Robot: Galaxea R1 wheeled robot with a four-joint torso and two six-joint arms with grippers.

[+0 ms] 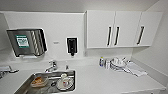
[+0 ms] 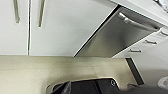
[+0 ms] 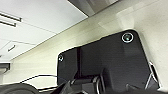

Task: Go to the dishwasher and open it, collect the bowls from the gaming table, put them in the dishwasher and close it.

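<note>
1. Fingers on both arms show at the bottom of your wrist views: they are spread apart, so treat both grips as open.
2. Your left wrist view catches the dishwasher (image 2: 113,37), its brushed steel front set between white cabinet doors (image 2: 57,25) and a stack of drawers (image 2: 147,42), door closed, bar handle (image 2: 135,23) running along its upper edge just under the counter lip.
3. That handle's long axis lies level, parallel to the counter edge; judge any pull as square to it, out towards you.
4. Your left arm looks the nearer one, since its camera frames the steel front broadly.
5. From the head view you face the counter (image 1: 105,80) and the sink (image 1: 47,81) with dishes in it.
</note>
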